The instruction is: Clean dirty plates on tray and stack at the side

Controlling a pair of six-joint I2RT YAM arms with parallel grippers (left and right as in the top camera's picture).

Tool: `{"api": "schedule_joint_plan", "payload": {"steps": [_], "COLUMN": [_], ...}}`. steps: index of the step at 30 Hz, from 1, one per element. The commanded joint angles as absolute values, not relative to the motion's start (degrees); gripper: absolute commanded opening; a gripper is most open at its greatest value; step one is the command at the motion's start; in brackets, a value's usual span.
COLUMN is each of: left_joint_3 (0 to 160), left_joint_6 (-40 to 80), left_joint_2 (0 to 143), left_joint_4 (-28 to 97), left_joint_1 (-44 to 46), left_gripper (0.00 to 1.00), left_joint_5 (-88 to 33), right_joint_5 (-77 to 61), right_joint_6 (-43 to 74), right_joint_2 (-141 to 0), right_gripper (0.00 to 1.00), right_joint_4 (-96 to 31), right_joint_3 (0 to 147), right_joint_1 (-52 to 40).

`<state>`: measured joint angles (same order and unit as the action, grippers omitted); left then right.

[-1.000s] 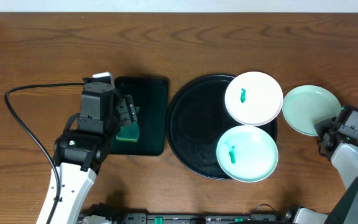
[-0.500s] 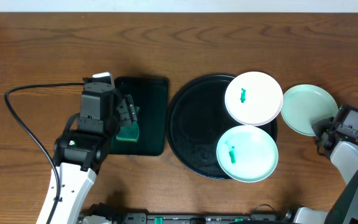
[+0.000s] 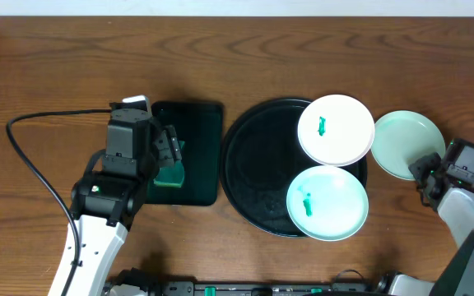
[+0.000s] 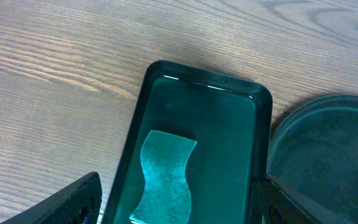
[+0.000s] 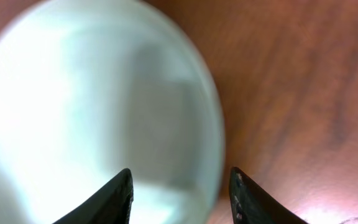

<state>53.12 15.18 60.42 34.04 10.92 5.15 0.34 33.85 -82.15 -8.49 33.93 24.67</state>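
Note:
The round black tray (image 3: 253, 164) holds a white plate (image 3: 336, 130) and a mint plate (image 3: 327, 203), each with a small green smear at the centre. A second mint plate (image 3: 401, 144) lies on the table to the right of the tray, and it fills the left part of the right wrist view (image 5: 92, 106). My right gripper (image 3: 426, 170) is open at this plate's near right edge, and its fingers (image 5: 182, 196) straddle the rim. My left gripper (image 3: 169, 156) is open over a green sponge (image 4: 163, 174), with a finger on each side (image 4: 179, 208).
The sponge lies in a small black rectangular tray (image 3: 200, 123) just left of the round tray. A black cable (image 3: 31, 164) loops over the table at the left. The wooden table (image 3: 56, 66) shows bare behind the trays.
The mint plate on the table has shifted slightly left, and my right gripper has moved a little left with it. The left arm has not moved.

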Motion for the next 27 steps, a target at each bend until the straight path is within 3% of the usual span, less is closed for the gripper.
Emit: {"api": "schedule_joint_plan", "payload": {"steps": [1, 10, 19, 23, 27], "left_joint_3": [53.6, 53.6, 53.6, 53.6, 53.6], "left_joint_6": [15.2, 15.2, 15.2, 15.2, 15.2], "left_joint_2": [60.6, 60.6, 60.6, 60.6, 60.6], "left_joint_4": [34.0, 34.0, 34.0, 34.0, 34.0], "left_joint_1": [10.6, 10.6, 10.6, 10.6, 10.6], "left_gripper": [0.8, 0.8, 0.8, 0.8, 0.8], "left_joint_5": [6.1, 6.1, 6.1, 6.1, 6.1], "right_joint_5": [-8.3, -19.7, -23.0, -22.7, -22.8], "right_joint_6": [24.3, 17.4, 11.1, 10.2, 10.2], "right_joint_2": [-75.9, -63.2, -60.2, -60.2, -60.1], "right_gripper": [0.48, 0.53, 0.51, 0.43, 0.45], "right_joint_4": [-8.9, -15.7, -36.2, -44.7, -50.8], "right_joint_3": [34.9, 37.6, 44.0, 44.0, 44.0], "right_joint_1": [24.0, 20.5, 10.6, 5.4, 3.3]}}
